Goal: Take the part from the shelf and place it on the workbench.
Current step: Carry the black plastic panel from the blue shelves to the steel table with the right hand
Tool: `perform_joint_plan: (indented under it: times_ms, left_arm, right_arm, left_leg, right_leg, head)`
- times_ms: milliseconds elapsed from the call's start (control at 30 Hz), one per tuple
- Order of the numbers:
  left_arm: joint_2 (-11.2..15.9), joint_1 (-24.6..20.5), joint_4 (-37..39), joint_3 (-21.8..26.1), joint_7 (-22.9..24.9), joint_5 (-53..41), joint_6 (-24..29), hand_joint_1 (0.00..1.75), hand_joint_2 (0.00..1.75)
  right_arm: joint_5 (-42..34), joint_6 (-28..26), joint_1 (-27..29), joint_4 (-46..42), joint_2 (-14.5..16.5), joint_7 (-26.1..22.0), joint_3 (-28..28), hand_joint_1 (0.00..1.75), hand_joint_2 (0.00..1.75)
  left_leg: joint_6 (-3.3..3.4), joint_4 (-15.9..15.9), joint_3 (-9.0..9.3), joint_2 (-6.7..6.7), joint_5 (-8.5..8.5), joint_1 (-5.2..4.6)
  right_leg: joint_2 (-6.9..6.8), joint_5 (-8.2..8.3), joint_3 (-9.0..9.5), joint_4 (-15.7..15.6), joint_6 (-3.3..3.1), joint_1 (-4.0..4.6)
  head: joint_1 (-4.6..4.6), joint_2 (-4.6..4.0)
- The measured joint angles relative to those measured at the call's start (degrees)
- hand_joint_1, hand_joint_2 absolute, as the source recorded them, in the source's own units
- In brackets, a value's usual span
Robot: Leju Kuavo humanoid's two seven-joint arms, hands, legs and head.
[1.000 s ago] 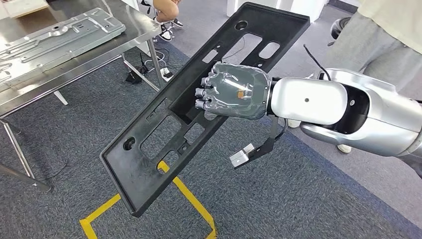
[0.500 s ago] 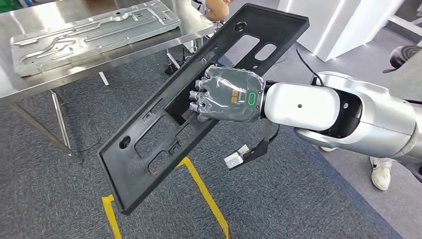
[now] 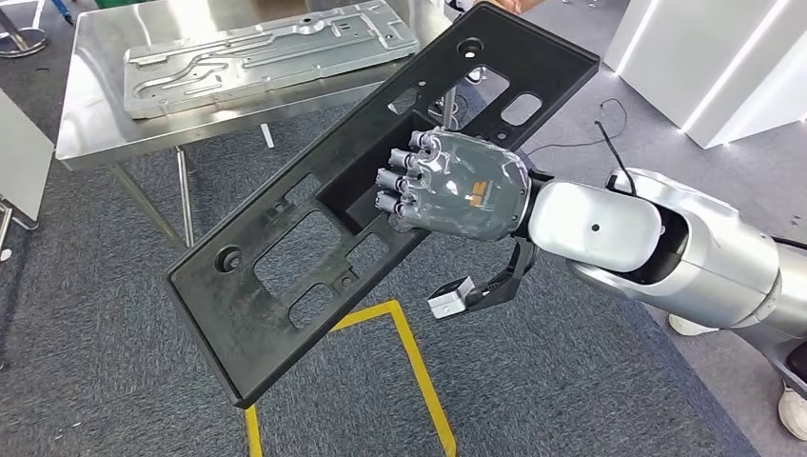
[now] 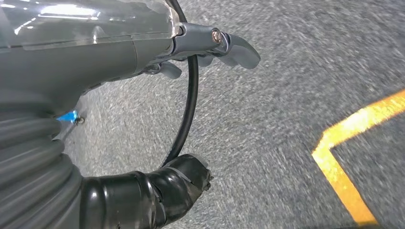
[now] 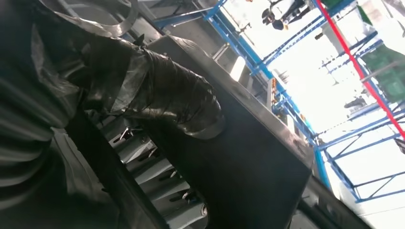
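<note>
So the long black moulded plastic panel (image 3: 381, 200), with its rectangular cut-outs and raised rim, hangs in the air above the grey carpet, tilted with its far end up over the near corner of the workbench. I have my right hand (image 3: 457, 186) on it near the middle, fingers curled through one of the central openings and wrapped on the inner edge; the right wrist view shows the thumb pressed against the panel's dark underside. I judge the panel stiff and fairly light for its size, since it shows no sag from a single mid-span hold, but it is long, so it will want to swing and lever about the hand. The matte surface looks grippy enough; the cut-out edge is the sensible place to hold, close to the balance point. My left hand (image 4: 210, 45) hangs over the carpet, its fingers loosely apart and holding nothing. Beyond the panel stands the stainless steel workbench (image 3: 95, 133), with a silver pressed sheet-metal plate (image 3: 266, 48) lying flat on it. Yellow floor tape (image 3: 409, 362) runs beneath the panel.
</note>
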Motion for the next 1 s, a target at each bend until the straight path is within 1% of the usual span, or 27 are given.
perform_joint_plan:
  times_ms: [33,67,100,167,200,233,267,333,367,400,433,467,500,533,567,600,633,667,700,733,767,833,867,900,933,967,1000]
  left_arm:
    - [0.11,-0.05,0.00,0.01,-0.04,-0.02,-0.03,0.00,1.75]
    - [0.20,-0.12,0.00,0.02,-0.08,-0.02,-0.07,0.00,1.75]
    - [0.27,-0.17,0.00,0.04,-0.11,-0.02,-0.12,0.00,1.75]
    - [0.37,-0.17,-0.01,0.09,-0.12,-0.02,-0.22,0.00,1.75]
    - [0.39,-0.12,-0.01,0.10,-0.11,-0.02,-0.26,0.00,1.75]
    - [0.42,-0.11,-0.01,0.11,-0.11,-0.02,-0.28,0.00,1.75]
    - [0.44,-0.16,-0.01,0.13,-0.10,-0.02,-0.31,0.00,1.75]
    - [0.43,-0.26,0.00,0.20,-0.09,-0.02,-0.31,0.00,1.75]
    - [0.43,-0.29,0.00,0.28,-0.08,-0.02,-0.31,0.00,1.75]
    - [0.43,-0.27,0.00,0.38,-0.06,-0.02,-0.31,0.00,1.75]
    - [0.43,-0.25,0.00,0.49,-0.04,-0.02,-0.31,0.00,1.75]
    - [0.43,-0.24,0.00,0.57,-0.03,-0.02,-0.31,0.00,1.75]
    - [0.43,-0.24,0.00,0.67,-0.01,-0.02,-0.31,0.00,1.75]
    - [0.37,-0.25,0.00,0.75,-0.01,-0.02,-0.31,0.00,1.75]
    - [0.35,-0.32,0.00,0.83,-0.01,-0.02,-0.31,0.00,1.75]
    - [0.33,-0.36,0.00,0.89,-0.04,-0.03,-0.30,0.00,1.75]
    - [0.30,-0.33,0.00,0.93,-0.09,-0.04,-0.28,0.00,1.75]
    - [0.33,-0.28,0.00,0.96,-0.15,-0.06,-0.27,0.00,1.75]
    - [0.33,-0.13,0.00,0.97,-0.22,-0.09,-0.26,0.00,1.75]
    - [0.31,-0.03,0.00,0.98,-0.27,-0.11,-0.27,0.00,1.75]
    - [0.30,-0.05,0.00,0.99,-0.31,-0.14,-0.27,0.00,1.75]
    - [0.26,-0.34,0.00,1.01,-0.36,-0.16,-0.27,0.00,1.75]
    - [0.27,-0.47,0.00,1.01,-0.37,-0.18,-0.26,0.00,1.75]
    - [0.27,-0.50,0.00,1.01,-0.34,-0.19,-0.25,0.00,1.75]
    - [0.28,-0.46,0.00,1.01,-0.31,-0.20,-0.25,0.00,1.75]
    - [0.28,-0.39,0.00,1.01,-0.27,-0.21,-0.25,0.00,1.75]
    - [0.29,-0.35,0.00,1.01,-0.24,-0.22,-0.25,0.00,1.75]
  right_arm:
    - [0.02,0.11,0.40,0.01,-0.01,-0.10,-0.61,1.75,1.75]
    - [0.05,0.21,0.73,0.02,-0.02,-0.14,-1.18,1.75,1.75]
    - [0.08,0.27,0.99,0.02,-0.01,-0.16,-1.69,1.75,1.75]
    - [0.13,0.35,1.33,-0.05,0.02,-0.17,-2.38,1.75,1.75]
    - [0.13,0.35,1.46,-0.09,0.03,-0.19,-2.64,1.75,1.75]
    - [0.13,0.38,1.59,-0.12,0.00,-0.22,-2.87,1.75,1.75]
    - [0.11,0.42,1.71,-0.12,-0.05,-0.26,-3.14,1.75,1.75]
    - [0.08,0.59,2.08,-0.12,-0.21,-0.33,-3.50,1.75,1.75]
    - [0.07,0.67,2.36,-0.11,-0.28,-0.34,-3.57,1.75,1.75]
    - [0.07,0.73,2.65,-0.10,-0.33,-0.37,-3.57,1.75,1.75]
    - [0.06,0.75,2.88,-0.10,-0.35,-0.39,-3.57,1.75,1.75]
    - [0.05,0.75,3.01,-0.10,-0.35,-0.40,-3.60,1.75,1.75]
    - [0.05,0.76,3.05,-0.11,-0.35,-0.42,-3.67,1.75,1.75]
    - [0.04,0.78,3.07,-0.10,-0.35,-0.45,-3.79,1.75,1.75]
    - [0.02,0.87,3.07,-0.11,-0.43,-0.53,-3.94,1.75,1.75]
    - [-0.06,1.13,3.12,-0.11,-0.50,-0.77,-4.11,1.75,1.75]
    - [-0.21,1.50,3.14,-0.10,-0.59,-1.06,-4.26,1.75,1.75]
    - [-0.48,1.92,3.15,-0.10,-0.69,-1.33,-4.38,1.75,1.75]
    - [-0.83,2.33,3.18,-0.09,-0.70,-1.57,-4.52,1.75,1.75]
    - [-1.17,2.63,3.18,-0.07,-0.71,-1.67,-4.68,1.75,1.75]
    - [-1.50,2.90,3.15,-0.07,-0.72,-1.71,-4.87,1.75,1.75]
    - [-1.88,3.33,3.10,-0.03,-0.79,-1.79,-5.17,1.75,1.75]
    - [-1.98,3.50,3.11,0.03,-0.83,-1.83,-5.24,1.75,1.75]
    - [-2.03,3.59,3.20,0.09,-0.86,-1.91,-5.25,1.75,1.75]
    - [-2.06,3.65,3.29,0.18,-0.89,-1.98,-5.25,1.75,1.75]
    - [-2.08,3.66,3.35,0.25,-0.90,-2.03,-5.26,1.75,1.75]
    - [-2.08,3.65,3.36,0.30,-0.91,-2.07,-5.28,1.75,1.75]
  left_leg:
    - [0.02,-3.40,1.73,1.02,1.22,-0.15]
    - [0.25,-5.71,2.91,1.70,1.84,-0.34]
    - [0.57,-6.64,3.35,1.91,1.77,-0.59]
    - [1.48,-6.61,3.39,0.62,1.60,-0.78]
    - [1.83,-6.77,3.53,-0.04,1.61,-0.70]
    - [2.21,-6.92,3.71,-0.65,1.66,-0.59]
    - [2.58,-7.08,3.87,-1.24,1.73,-0.48]
    - [3.09,-7.15,3.90,-2.44,1.74,-0.54]
    - [3.24,-7.13,3.90,-3.14,1.71,-0.65]
    - [3.31,-7.10,3.92,-3.89,1.68,-0.80]
    - [3.36,-7.06,3.97,-4.67,1.65,-0.96]
    - [3.37,-7.02,4.05,-5.47,1.64,-1.13]
    - [3.36,-6.99,4.14,-6.26,1.64,-1.27]
    - [3.29,-6.94,4.13,-7.00,1.67,-1.34]
    - [3.17,-6.83,3.99,-7.62,1.70,-1.31]
    - [2.93,-6.79,3.75,-8.22,1.78,-1.13]
    - [2.57,-6.83,3.49,-8.80,1.89,-0.88]
    - [2.16,-6.95,3.34,-9.38,2.01,-0.68]
    - [1.79,-7.02,3.25,-9.32,2.03,-0.59]
    - [1.45,-6.64,3.07,-8.32,1.69,-0.69]
    - [1.14,-5.20,2.45,-6.66,0.74,-0.82]
    - [0.56,0.83,-0.33,-3.12,-2.55,-0.79]
    - [0.26,4.51,-2.10,-2.30,-4.14,-0.58]
    - [-0.02,7.05,-3.32,-1.94,-4.84,-0.36]
    - [-0.28,7.73,-3.60,-1.77,-4.55,-0.15]
    - [-0.46,6.08,-2.65,-1.69,-3.24,0.02]
    - [-0.53,2.57,-0.71,-1.62,-1.34,0.14]
  right_leg:
    - [-0.59,-0.43,0.07,0.38,0.43,0.04]
    - [-1.11,-0.80,0.16,0.64,0.84,0.15]
    - [-1.62,-1.07,0.29,0.76,1.23,0.31]
    - [-2.64,-1.41,0.76,0.54,1.94,0.40]
    - [-2.57,-1.77,1.05,0.69,2.28,0.24]
    - [-1.66,-2.60,0.91,1.57,2.51,0.09]
    - [-0.23,-3.99,0.12,3.61,2.62,-0.03]
    - [2.88,-7.72,-3.62,11.07,2.48,0.05]
    - [3.55,-8.97,-5.68,14.69,2.37,0.16]
    - [3.86,-9.21,-7.14,16.86,2.21,0.27]
    - [4.02,-8.18,-7.55,16.76,1.95,0.35]
    - [4.29,-6.17,-6.89,14.52,1.59,0.43]
    - [5.14,-3.69,-5.48,10.78,1.09,0.54]
    - [6.72,-1.84,-3.98,7.15,0.50,0.54]
    - [8.19,-0.61,-2.87,4.15,0.07,0.60]
    - [9.28,-0.12,-2.27,2.40,-0.24,0.69]
    - [9.66,-0.26,-2.12,1.85,-0.41,0.80]
    - [9.15,-0.13,-2.03,1.37,-0.46,0.99]
    - [8.51,0.07,-1.70,0.96,-0.55,0.93]
    - [7.97,0.31,-1.27,0.39,-0.70,0.79]
    - [7.37,0.56,-0.85,-0.18,-0.86,0.61]
    - [6.22,0.67,-0.33,-0.63,-1.07,0.51]
    - [5.67,0.58,-0.30,-0.58,-1.11,0.54]
    - [5.25,0.45,-0.31,-0.45,-1.05,0.51]
    - [4.92,0.28,-0.32,-0.28,-0.92,0.43]
    - [4.68,0.06,-0.30,-0.05,-0.71,0.32]
    - [4.48,-0.22,-0.24,0.23,-0.45,0.22]
  head:
    - [-0.01,0.00]
    - [0.02,0.00]
    - [0.04,0.00]
    - [0.08,0.00]
    - [0.09,0.00]
    - [0.10,0.00]
    - [0.11,0.00]
    - [0.14,0.00]
    - [0.13,0.00]
    - [0.13,0.00]
    - [0.13,0.00]
    - [0.12,0.00]
    - [0.13,0.00]
    - [0.10,0.00]
    - [0.08,0.00]
    - [0.06,0.00]
    - [0.08,0.00]
    - [0.13,0.00]
    - [0.15,0.00]
    - [0.16,0.00]
    - [0.14,0.00]
    - [0.10,0.00]
    - [0.09,0.00]
    - [0.09,0.00]
    - [0.09,0.00]
    - [0.08,0.00]
    - [0.08,0.00]
